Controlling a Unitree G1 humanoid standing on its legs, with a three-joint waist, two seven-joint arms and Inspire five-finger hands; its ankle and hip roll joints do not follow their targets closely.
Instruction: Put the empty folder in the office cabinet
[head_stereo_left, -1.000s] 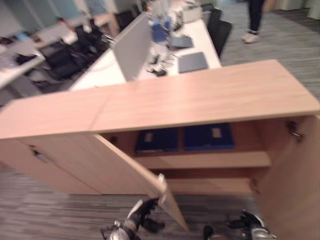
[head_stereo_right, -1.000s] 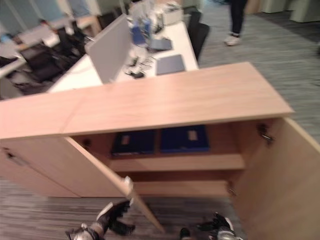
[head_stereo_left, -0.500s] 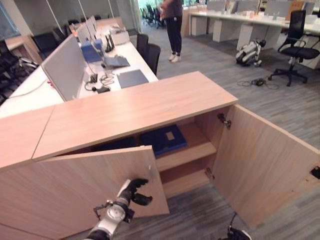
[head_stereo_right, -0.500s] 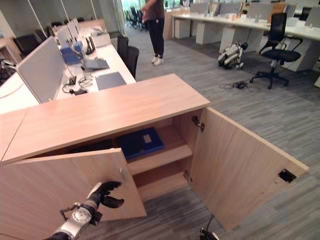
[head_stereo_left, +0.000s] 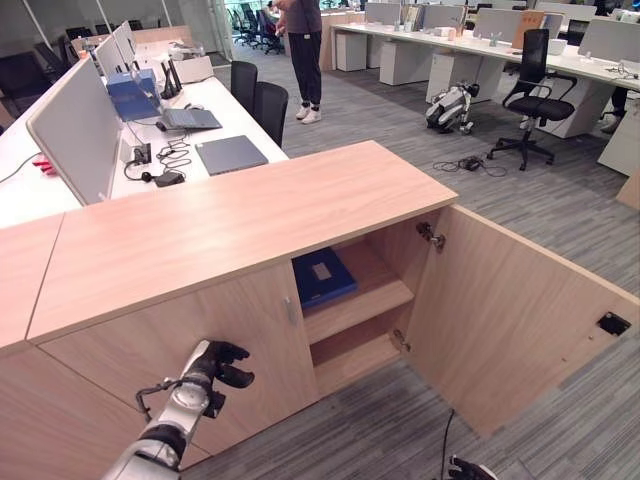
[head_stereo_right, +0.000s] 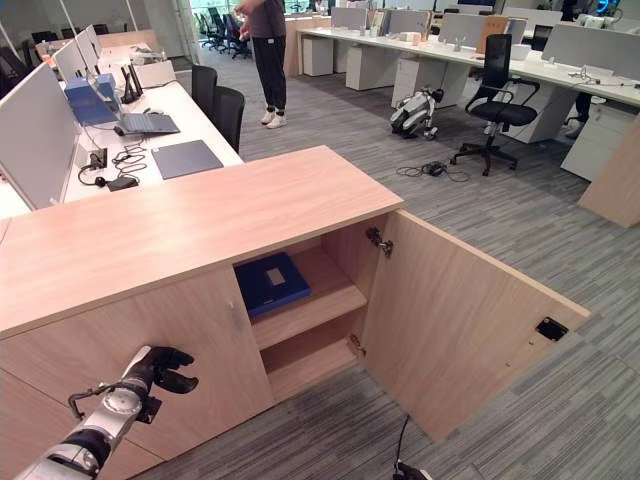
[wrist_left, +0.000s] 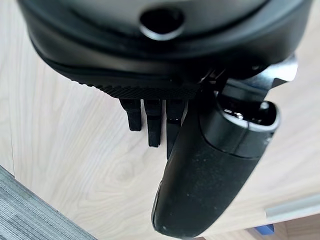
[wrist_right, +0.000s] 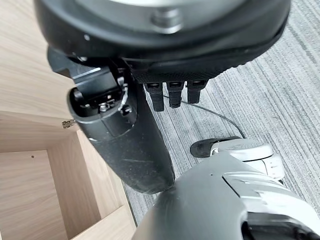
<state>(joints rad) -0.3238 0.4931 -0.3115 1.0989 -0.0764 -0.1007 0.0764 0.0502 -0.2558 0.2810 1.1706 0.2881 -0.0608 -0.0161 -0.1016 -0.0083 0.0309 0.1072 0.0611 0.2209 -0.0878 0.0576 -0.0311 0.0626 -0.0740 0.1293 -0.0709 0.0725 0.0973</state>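
A blue folder (head_stereo_left: 322, 277) lies flat on the upper shelf of the wooden office cabinet (head_stereo_left: 250, 210), seen through its open right half. The cabinet's left door (head_stereo_left: 120, 365) stands shut or nearly so. My left hand (head_stereo_left: 215, 362) is open against that door's front, below its handle; in the left wrist view its thumb (wrist_left: 200, 165) hangs over the door's wood grain (wrist_left: 65, 150). My right hand (wrist_right: 135, 145) hangs low over the carpet, open and holding nothing, near the cabinet's lower shelf.
The right door (head_stereo_left: 500, 320) swings wide open toward the carpeted aisle. Behind the cabinet is a white desk with a laptop (head_stereo_left: 230, 153) and a grey divider. A person (head_stereo_left: 305, 50) stands farther back, and an office chair (head_stereo_left: 525, 100) stands at the right.
The left door has swung from partly ajar to shut, with my left hand against it. One folder behind it is now hidden. The camera has also shifted.
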